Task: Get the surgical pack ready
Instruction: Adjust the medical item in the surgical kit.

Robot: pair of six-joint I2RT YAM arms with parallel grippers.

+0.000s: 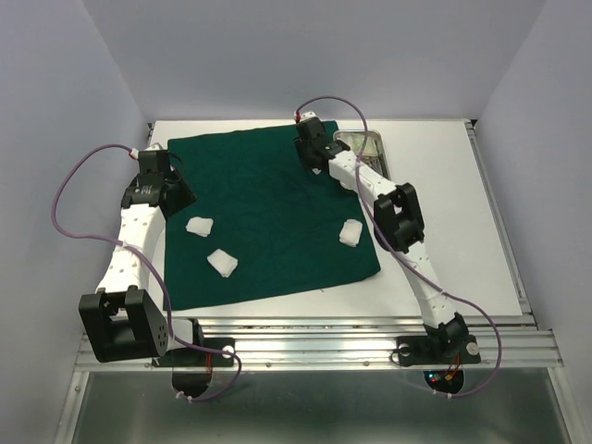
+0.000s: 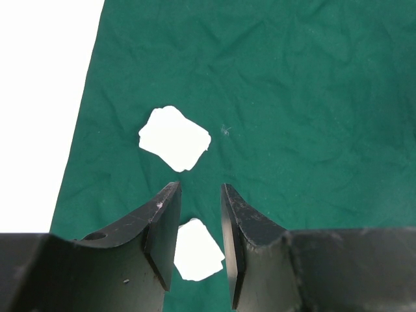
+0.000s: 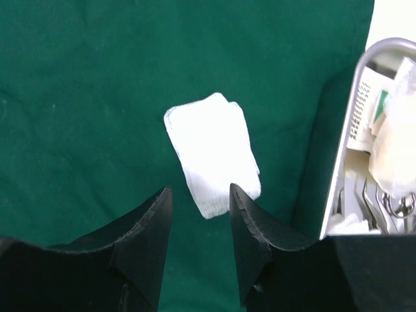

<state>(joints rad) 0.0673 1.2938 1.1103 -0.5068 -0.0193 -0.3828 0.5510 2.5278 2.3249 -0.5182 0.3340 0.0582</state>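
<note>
The drape (image 1: 268, 213) lay spread flat on the white counter (image 1: 444, 231), covering its left and middle part. Four gauze pads rested on it, apart from one another. The left pad (image 1: 200, 225) and the near pad (image 1: 222, 263) lay toward the drape's left side. The right pad (image 1: 351, 232) lay near its right edge, and the far pad (image 3: 211, 153) lay near the tray (image 1: 375, 143). The tray sat at the drape's far right corner; whether it stood on the cloth or just beside it could not be told. Inside it, the right wrist view showed packets (image 3: 367, 114) and the ring handles (image 3: 398, 205) of a metal instrument.

The left claw (image 2: 199, 187) hung above the drape's left part, released, its jaws apart with nothing between them. In its wrist view the near pad showed through the gap low between the fingers. The left pad lay beyond the fingertips, with the drape's left edge and bare counter farther left.

The right claw (image 3: 200, 190) hovered over the far pad, released as well, its jaws parted and gripping nothing. The pad lay flat on the cloth beneath, with a strip of drape between it and the tray's long wall. The right arm reached across the drape's right side toward that far corner.
</note>
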